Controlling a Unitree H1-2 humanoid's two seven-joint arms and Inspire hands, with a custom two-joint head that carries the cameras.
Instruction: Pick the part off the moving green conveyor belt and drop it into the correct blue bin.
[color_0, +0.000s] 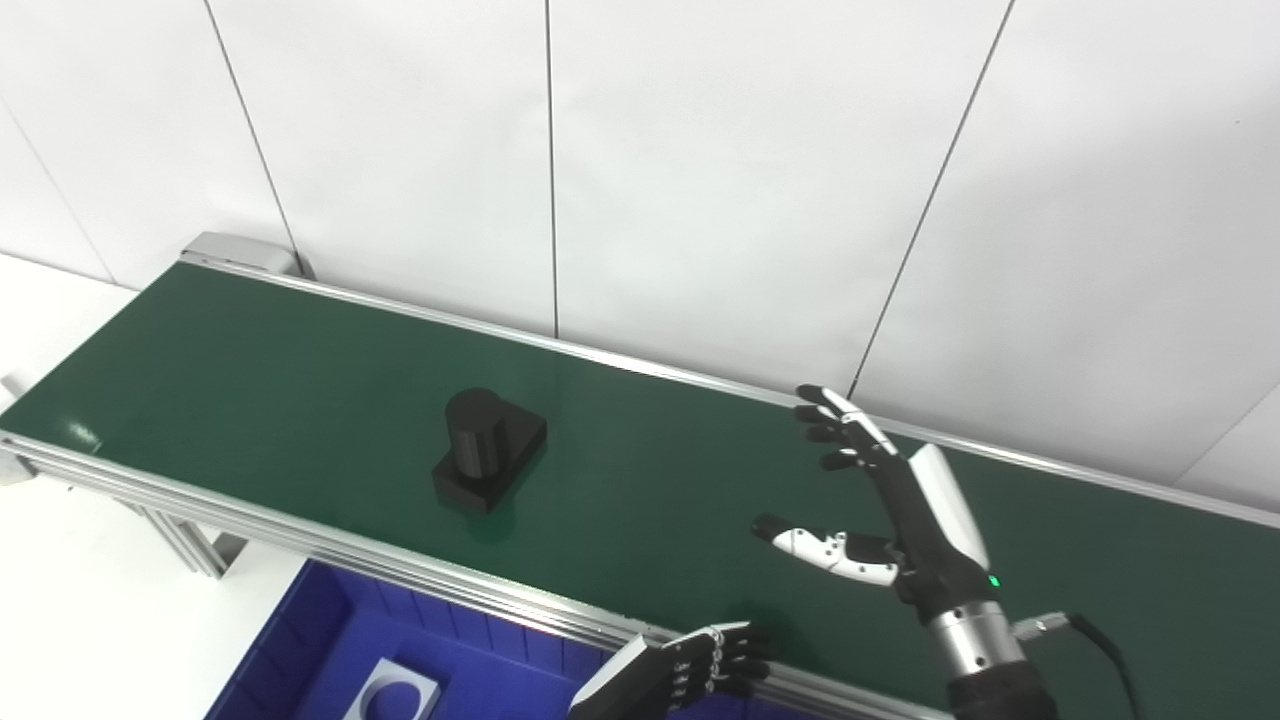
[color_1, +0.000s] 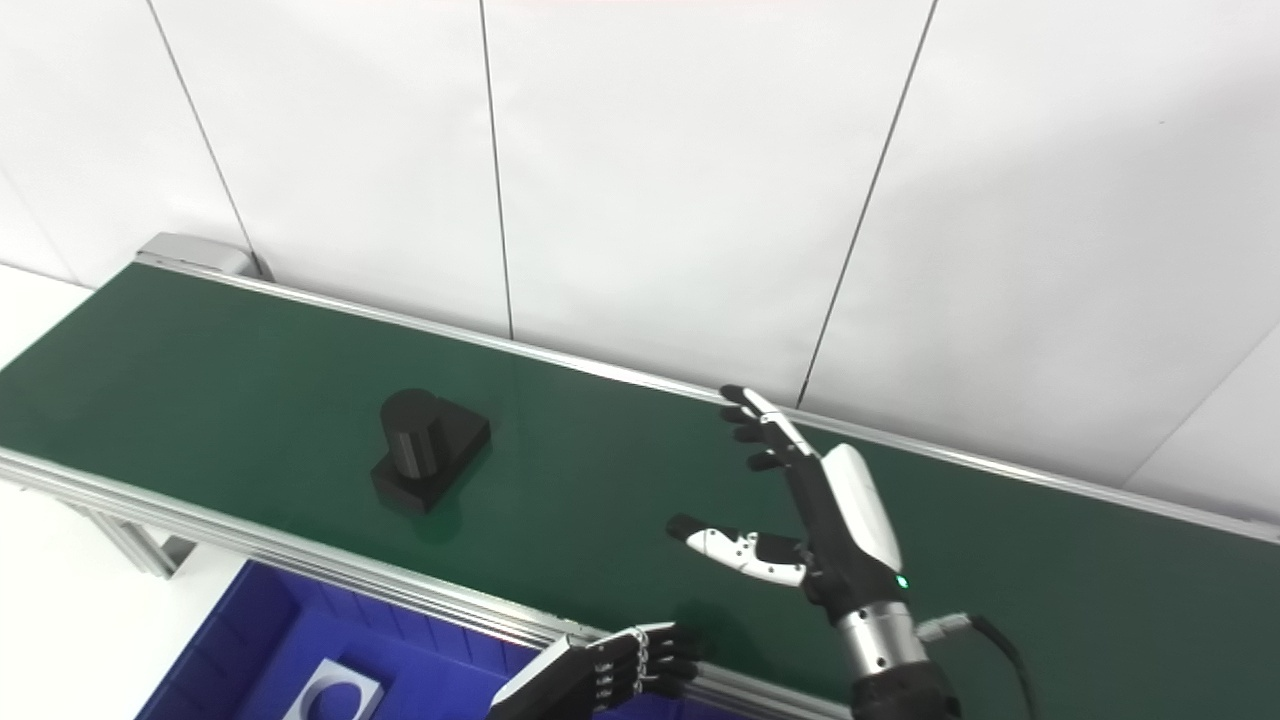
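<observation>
Approach stage of the pick. The part (color_0: 488, 450), a black block with a stub cylinder standing on it, lies on the green belt (color_0: 250, 370), left of mid-belt and nearer the front rail (color_0: 300, 535) than the rear one. The right hand (color_0: 880, 500) is held above the belt, well apart from the part and to its right; its fingers (color_0: 840, 420) are spread and released, the thumb pointed toward the part, and nothing is held. The left hand (color_0: 700, 665) is seen at the front rail, low in the view, with its fingers (color_0: 730, 655) curled inward; nothing is seen within them, though the palm side is hidden. A blue bin (color_0: 330, 640) is seen below the front rail, and a light grey piece (color_0: 395, 692) with a round opening lies in it. The pick is judged not yet begun. The next move is judged to call for the right hand to be brought leftward over the part, or kept in place until the part is carried to it, whichever the belt's direction allows; that direction cannot be told. The open fingers must then be lowered around the cylinder and closed.
</observation>
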